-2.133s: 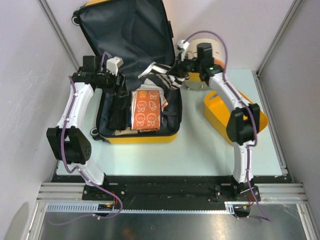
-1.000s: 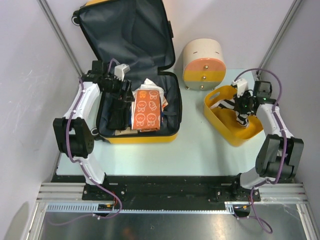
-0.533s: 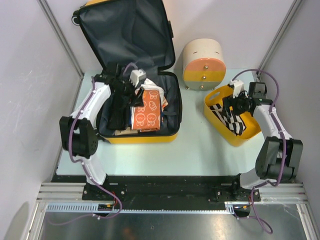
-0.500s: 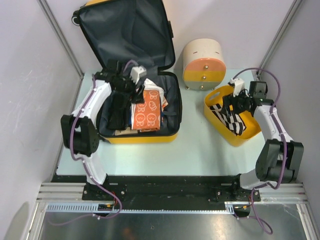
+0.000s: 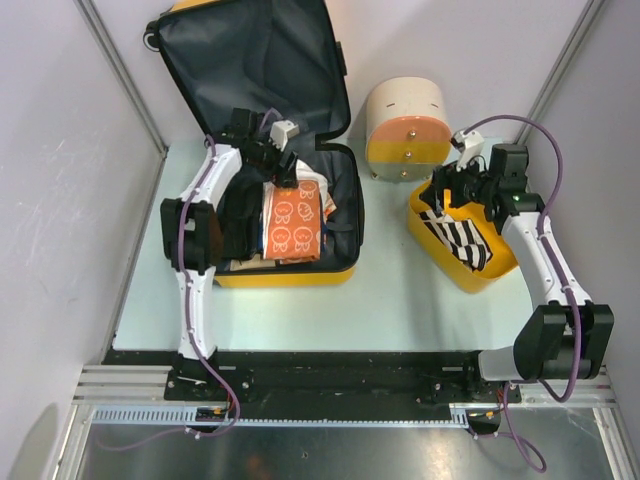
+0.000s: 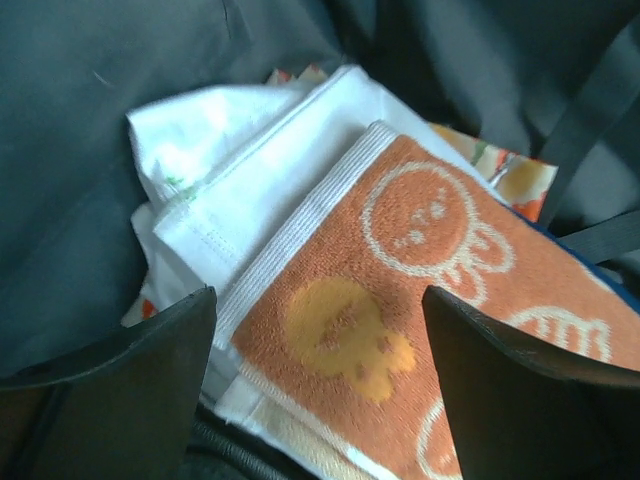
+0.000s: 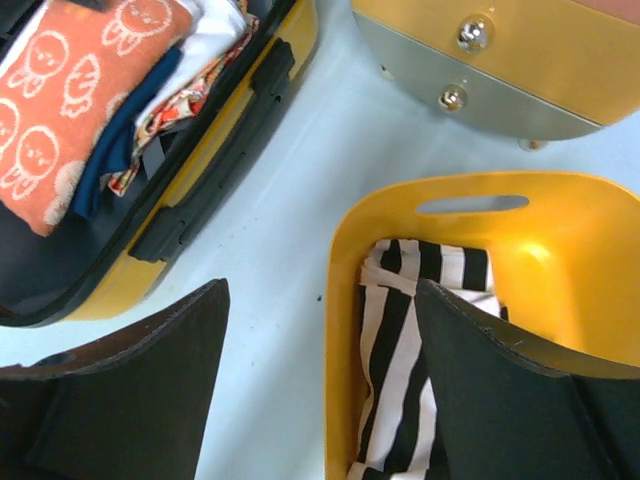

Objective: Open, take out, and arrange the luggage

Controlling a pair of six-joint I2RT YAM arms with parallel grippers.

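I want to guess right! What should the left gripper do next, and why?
Probably lower onto the towel and close. The left gripper hangs open just above it, and the towel lies in the suitcase, not yet taken out.

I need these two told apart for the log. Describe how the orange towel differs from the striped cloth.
The orange towel carries a pale cartoon print, while the striped cloth is black and white. The orange towel lies folded flat on top of a stack inside the luggage, while the striped cloth sits loosely bunched in the yellow basket. Both are fabric pieces.
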